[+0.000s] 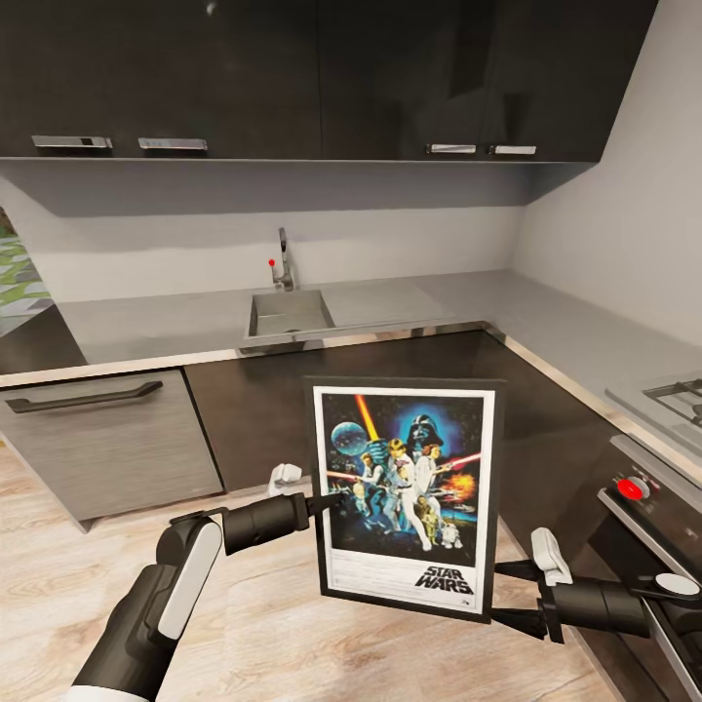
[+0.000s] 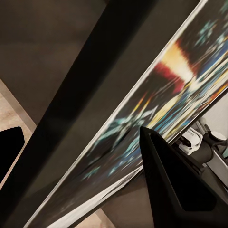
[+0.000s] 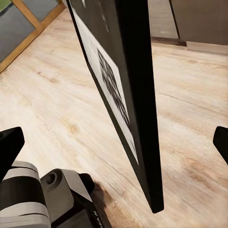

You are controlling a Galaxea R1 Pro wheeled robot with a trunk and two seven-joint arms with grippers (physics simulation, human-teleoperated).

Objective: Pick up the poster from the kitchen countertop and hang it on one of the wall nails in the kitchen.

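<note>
Both grippers are flanking the poster (image 1: 404, 494), which you are holding upright over the wooden floor (image 1: 263, 624), well clear of the kitchen countertop (image 1: 175, 327). That countertop is running along the back wall with its inset sink (image 1: 288, 312) and turning down the right side toward the stove (image 1: 682, 395); dark upper cabinets (image 1: 322, 78) are hanging above it. Your left gripper (image 1: 331, 502) is reaching in from the side and meeting the poster's left edge, and in the left wrist view one dark finger (image 2: 166, 180) is lying across the printed face (I cannot tell how firmly it is clamping). Your right gripper (image 1: 507, 590) is sitting at the lower right corner with its fingers spread wide, and the right wrist view is showing the frame's edge (image 3: 140, 95) standing between them without touching.
</note>
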